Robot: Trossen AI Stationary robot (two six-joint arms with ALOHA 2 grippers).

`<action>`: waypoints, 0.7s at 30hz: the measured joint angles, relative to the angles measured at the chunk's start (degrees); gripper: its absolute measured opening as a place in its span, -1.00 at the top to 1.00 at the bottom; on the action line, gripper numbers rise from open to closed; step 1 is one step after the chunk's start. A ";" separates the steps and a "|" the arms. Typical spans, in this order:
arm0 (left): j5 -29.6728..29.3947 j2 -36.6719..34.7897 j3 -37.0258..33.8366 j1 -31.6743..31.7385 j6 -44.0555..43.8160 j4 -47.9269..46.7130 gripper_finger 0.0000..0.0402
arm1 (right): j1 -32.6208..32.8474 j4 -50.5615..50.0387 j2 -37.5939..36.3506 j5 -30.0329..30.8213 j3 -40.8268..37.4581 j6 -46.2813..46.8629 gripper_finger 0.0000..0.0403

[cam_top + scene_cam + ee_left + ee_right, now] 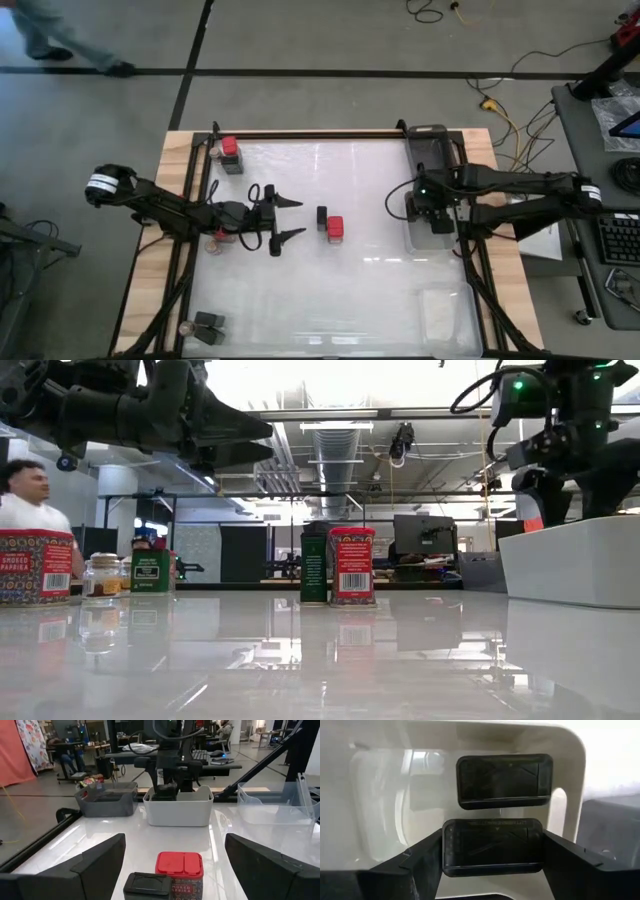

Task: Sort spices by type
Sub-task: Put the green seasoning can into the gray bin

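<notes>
- Person (60,40) at the upper left of the high view — cut off by the frame's top edge.
- Red tin (35,567) at the low view's left edge — partly cropped, label incomplete.

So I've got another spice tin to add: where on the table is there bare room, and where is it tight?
Free: the wide stretch between the red tin and the white bin, and the near side toward the clear tray. Crowded: around the open left gripper, and inside the white bin, where the right gripper brackets a black tin.
</notes>
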 joint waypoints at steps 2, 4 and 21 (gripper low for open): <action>0.00 -0.02 0.00 0.00 0.00 -0.04 -0.63 | 0.00 -0.02 0.79 -0.06 0.00 -0.02 -0.36; 0.00 -0.04 0.00 0.00 -0.01 -0.04 -0.63 | 0.00 0.04 1.69 -0.69 0.00 -0.30 -0.35; 0.01 -0.10 0.00 0.00 -0.02 -0.55 -0.63 | -1.73 1.48 1.61 -0.26 0.00 0.19 -0.43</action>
